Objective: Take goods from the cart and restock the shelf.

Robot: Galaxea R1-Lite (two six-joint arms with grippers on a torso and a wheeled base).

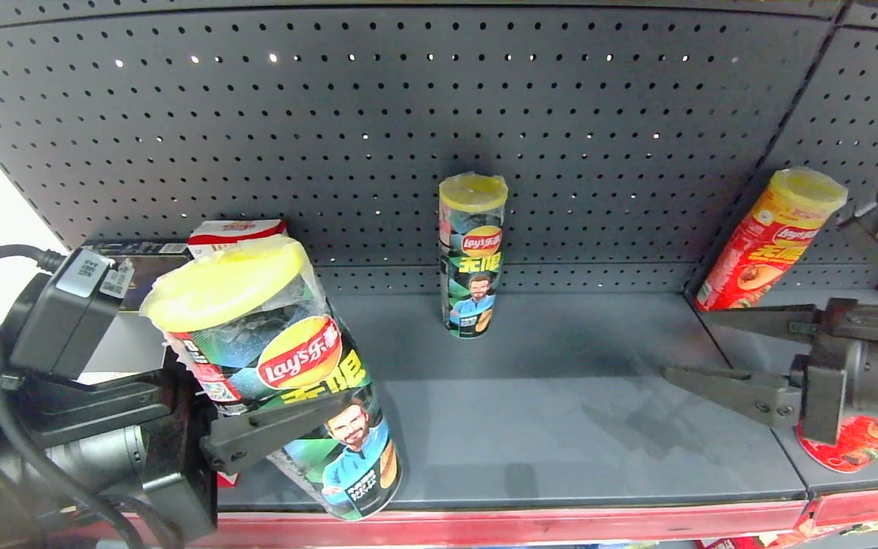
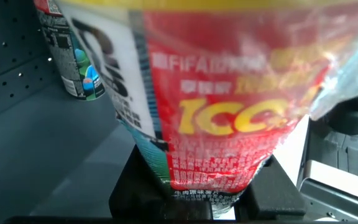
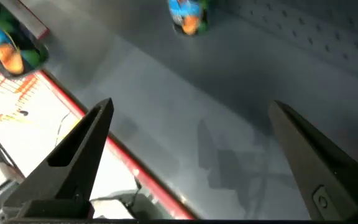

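My left gripper (image 1: 294,404) is shut on a green-and-blue chips can (image 1: 279,366) with a yellow lid. The can tilts over the front left of the grey shelf (image 1: 561,412), its base close to the red front edge (image 1: 530,526). In the left wrist view the held can (image 2: 229,112) stands between the fingers (image 2: 135,190). A matching can (image 1: 473,255) stands upright at the back middle, also seen as a can (image 2: 73,62) farther off. My right gripper (image 1: 684,343) hangs open over the shelf's right end, nothing between its fingers (image 3: 79,155).
A red chips can (image 1: 770,240) stands near the pegboard on the neighbouring section at the right. Another red can (image 1: 858,450) stands below my right arm. A red-and-white box (image 1: 235,227) and a dark box (image 1: 142,259) sit behind the held can. The pegboard wall (image 1: 408,114) closes the back.
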